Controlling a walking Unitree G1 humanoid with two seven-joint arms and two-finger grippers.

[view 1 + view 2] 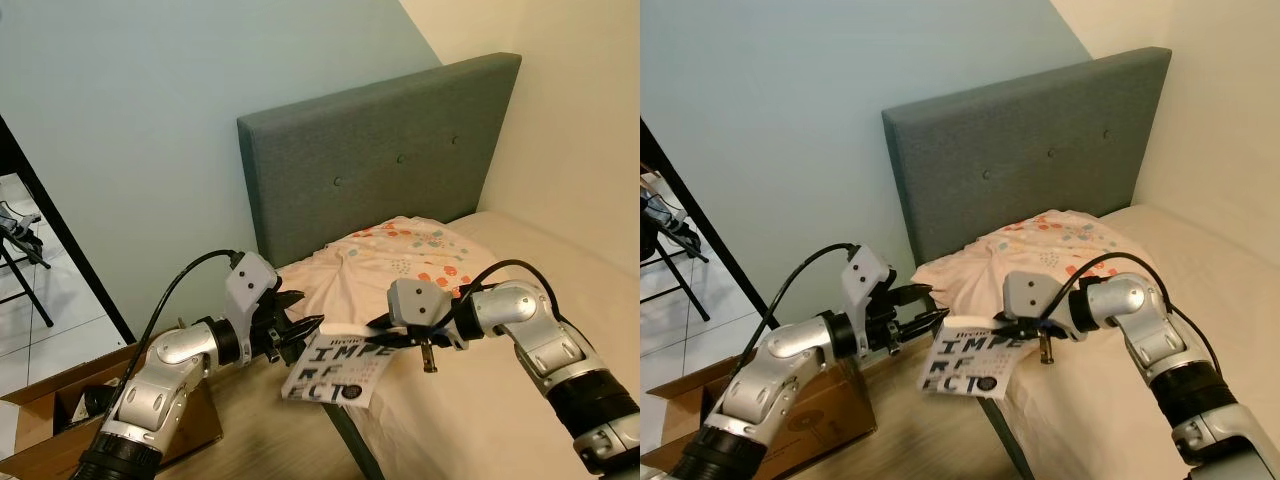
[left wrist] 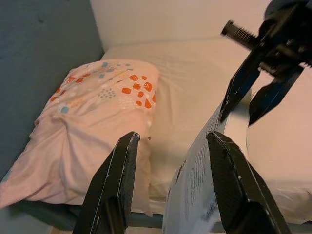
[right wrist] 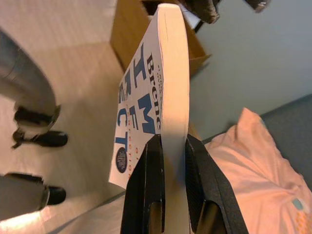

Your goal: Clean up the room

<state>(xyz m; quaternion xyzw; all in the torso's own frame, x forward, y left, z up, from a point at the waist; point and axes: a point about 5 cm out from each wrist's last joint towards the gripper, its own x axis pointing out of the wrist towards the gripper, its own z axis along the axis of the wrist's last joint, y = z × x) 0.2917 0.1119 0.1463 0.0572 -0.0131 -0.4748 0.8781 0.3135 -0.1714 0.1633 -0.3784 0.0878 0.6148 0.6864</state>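
Note:
A white book (image 1: 335,369) with big dark letters on its cover hangs off the bed's corner, pinched at its upper edge by my right gripper (image 1: 383,336). In the right wrist view the two black fingers (image 3: 148,190) squeeze the book's edge (image 3: 173,97). My left gripper (image 1: 302,334) stands open just left of the book, fingertips close to its upper left corner. The left wrist view has the book (image 2: 195,195) beside one open finger (image 2: 233,187), with the right gripper (image 2: 258,92) beyond it.
A pillow (image 1: 400,255) with orange and blue dots lies against the grey headboard (image 1: 380,150) on the cream bed (image 1: 520,270). An open cardboard box (image 1: 60,410) sits on the wooden floor at lower left. A folding stand (image 1: 20,250) is at far left.

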